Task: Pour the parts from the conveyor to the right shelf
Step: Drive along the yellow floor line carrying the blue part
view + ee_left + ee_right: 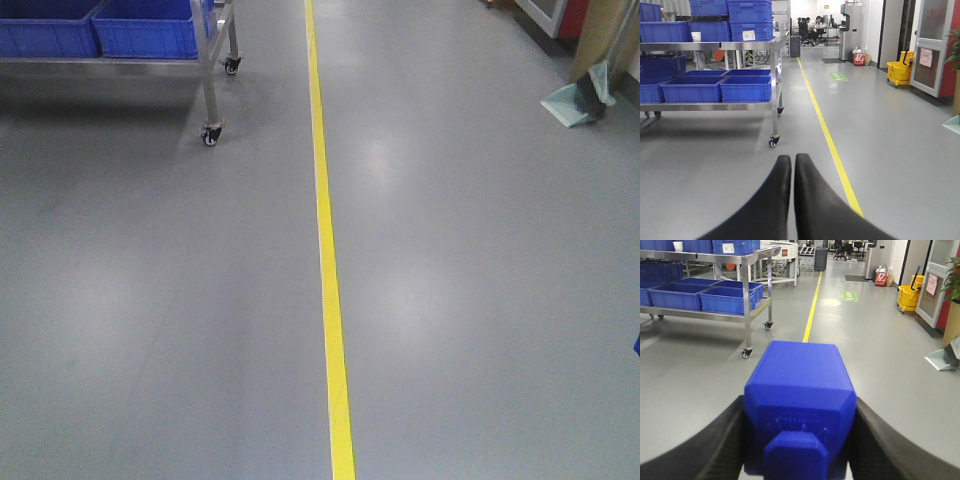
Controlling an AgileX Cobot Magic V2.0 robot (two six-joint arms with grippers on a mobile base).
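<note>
A bright-blue container (800, 390) with its handle facing the camera, fills the right wrist view, and my right gripper (800, 407) is shut on it, one black finger on each side. My left gripper (792, 159) is shut with nothing between its fingers and hangs over bare grey floor. A steel-framed shelf on castors (205, 62) (775, 75) (747, 290) stands ahead on the left and holds large blue bins (145, 30) (745, 87) (727, 297). I cannot tell whether it is the right shelf. The conveyor is out of view.
A yellow floor line (325, 250) (832, 145) runs straight ahead down the aisle. A pale dustpan (578, 103) (940, 360) lies at the far right by a wall. A yellow mop bucket (900, 72) stands further back on the right. People sit at desks far down the aisle.
</note>
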